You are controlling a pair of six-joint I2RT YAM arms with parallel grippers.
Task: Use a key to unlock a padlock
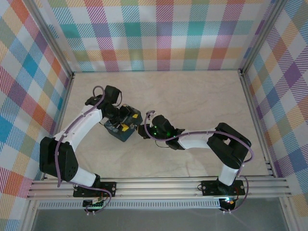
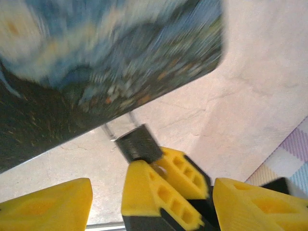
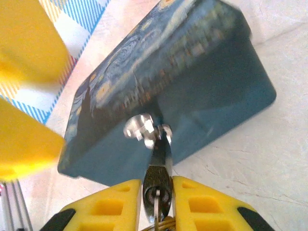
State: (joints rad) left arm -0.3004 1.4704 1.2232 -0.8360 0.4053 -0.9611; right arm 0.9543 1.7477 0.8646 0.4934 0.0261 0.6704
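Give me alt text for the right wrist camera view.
The right gripper pinches the padlock between its yellow fingers, the shackle meeting a silvery latch on a blue swirl-printed box on the pale table. Blurred yellow shapes sit at left.

The padlock (image 3: 156, 180) is shiny metal, the box (image 3: 202, 82) (painting-printed) smooth and glossy.
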